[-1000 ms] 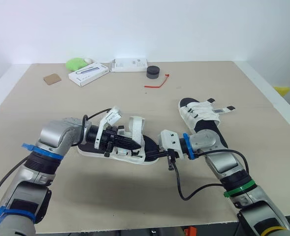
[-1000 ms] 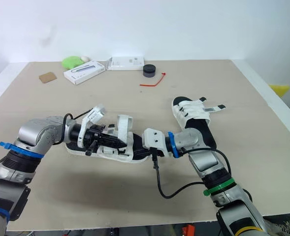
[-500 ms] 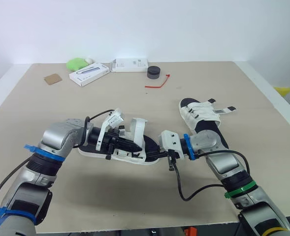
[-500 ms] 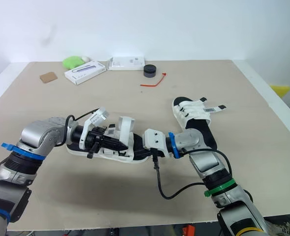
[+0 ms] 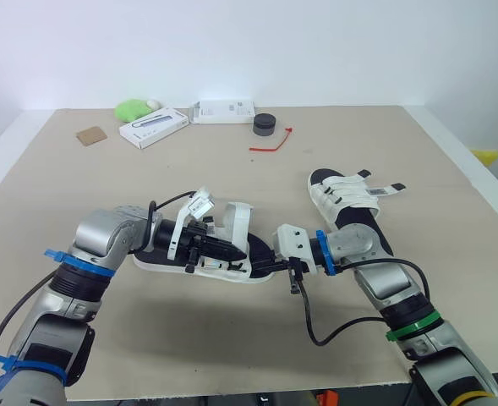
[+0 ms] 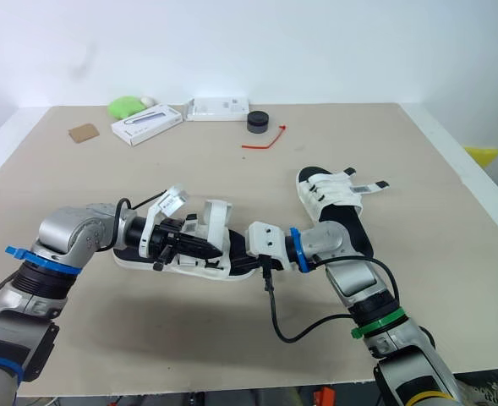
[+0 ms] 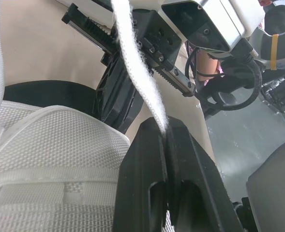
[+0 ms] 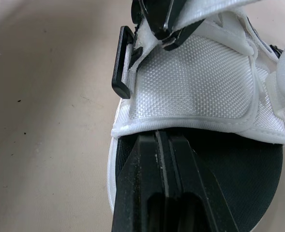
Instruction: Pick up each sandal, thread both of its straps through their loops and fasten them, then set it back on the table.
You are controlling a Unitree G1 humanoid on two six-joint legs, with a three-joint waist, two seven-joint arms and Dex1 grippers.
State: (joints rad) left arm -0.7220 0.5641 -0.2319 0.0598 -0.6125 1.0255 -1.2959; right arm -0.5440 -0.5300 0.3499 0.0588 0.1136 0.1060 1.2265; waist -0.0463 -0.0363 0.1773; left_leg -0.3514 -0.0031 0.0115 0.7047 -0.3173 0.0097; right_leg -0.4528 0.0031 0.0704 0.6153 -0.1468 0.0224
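Sandal (image 5: 232,269) nearest the robot rests on the desk (image 5: 232,338), one end of its sole under the pressed-together fingers of the right hand (image 5: 261,267). The left hand (image 5: 232,251), pinching a white strap (image 7: 137,77), has crept slightly toward the right hand over the last second, drawing the strap across the upper. It is not yet through the black loop (image 8: 121,62), so threading looks barely begun. Farther off, the second sandal (image 5: 350,199) waits.

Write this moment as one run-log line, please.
left gripper: shut on strap | right gripper: shut, over near sandal | far sandal: on table
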